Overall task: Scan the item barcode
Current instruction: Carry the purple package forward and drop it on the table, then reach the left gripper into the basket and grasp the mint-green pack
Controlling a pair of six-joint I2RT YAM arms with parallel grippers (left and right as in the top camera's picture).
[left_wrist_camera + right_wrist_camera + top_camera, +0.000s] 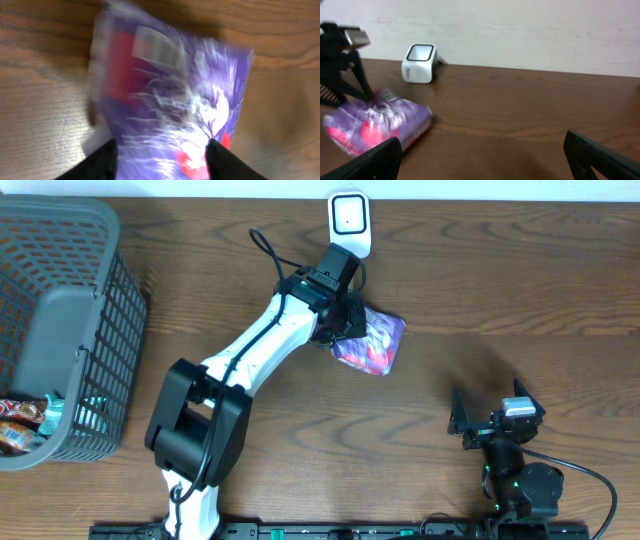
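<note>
The item, a purple snack bag point(372, 340) with red and white print, lies on the wooden table just below the white barcode scanner point(350, 220). My left gripper point(343, 323) hovers at the bag's left end. In the left wrist view the bag point(170, 100) is blurred and fills the space between the spread fingers of the gripper point(162, 160), with a white label patch near its top. The right wrist view shows the bag point(375, 125) resting on the table under the left gripper point(345, 92), whose jaws stand apart, with the scanner point(419, 63) behind. My right gripper point(487, 395) is open and holds nothing.
A grey mesh basket point(60, 330) stands at the left edge, with wrapped snacks point(20, 425) at its bottom. A black cable point(265, 245) loops near the left arm's wrist. The right arm sits low at the front right, well away from the bag.
</note>
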